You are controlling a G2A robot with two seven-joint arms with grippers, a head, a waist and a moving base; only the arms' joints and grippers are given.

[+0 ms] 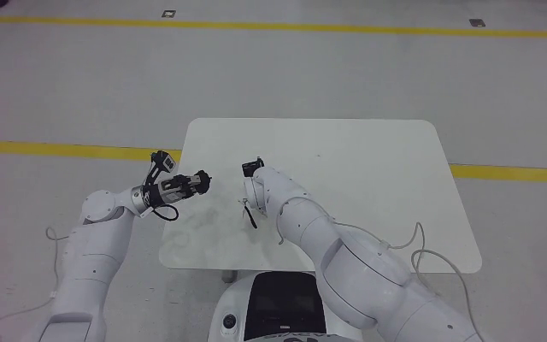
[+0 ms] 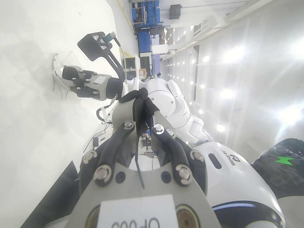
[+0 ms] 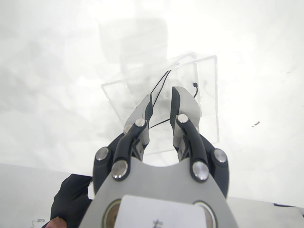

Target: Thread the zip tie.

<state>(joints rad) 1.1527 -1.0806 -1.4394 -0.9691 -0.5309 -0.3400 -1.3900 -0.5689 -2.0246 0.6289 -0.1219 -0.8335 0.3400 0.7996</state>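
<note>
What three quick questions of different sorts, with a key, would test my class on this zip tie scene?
1. True or false: the right gripper is shut.
2. What does the black zip tie run across?
3. Where is the right gripper? A) over the clear plate B) over bare floor C) inside a box

Key: 1 false, it is open; 2 the clear plate, which stands on the white table; 3 A.
</note>
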